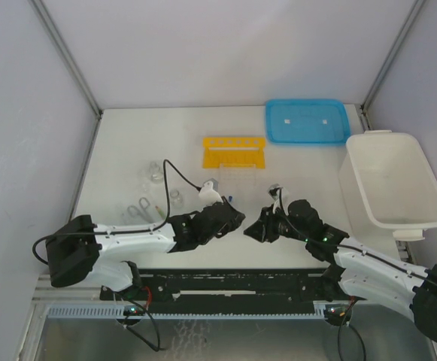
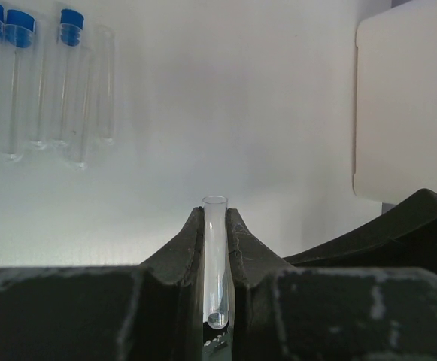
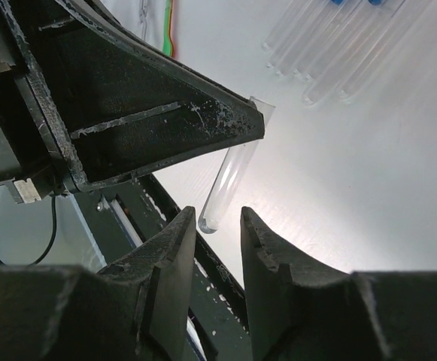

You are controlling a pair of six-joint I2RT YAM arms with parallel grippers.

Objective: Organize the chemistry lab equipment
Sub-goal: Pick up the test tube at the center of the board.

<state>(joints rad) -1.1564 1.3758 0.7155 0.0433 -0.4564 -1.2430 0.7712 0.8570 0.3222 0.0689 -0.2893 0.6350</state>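
Note:
My left gripper [image 1: 237, 218] is shut on a clear uncapped tube [image 2: 216, 256], which stands between its fingers with the open mouth just past the tips. In the right wrist view this tube [image 3: 233, 173] slants down from the left gripper's finger [image 3: 165, 128]. Its rounded end hangs just above the gap of my right gripper [image 3: 218, 218], which is open and holds nothing. The two grippers face each other near the table's front middle, with the right gripper [image 1: 252, 229] close to the left one. Several blue-capped tubes [image 2: 15, 75] lie on the table beyond. The yellow rack [image 1: 235, 152] stands farther back.
A blue lid [image 1: 307, 121] lies at the back right and a big white tub [image 1: 395, 180] stands along the right edge. Small glass vessels [image 1: 152, 173] and metal tongs [image 1: 138, 210] sit on the left side of the table.

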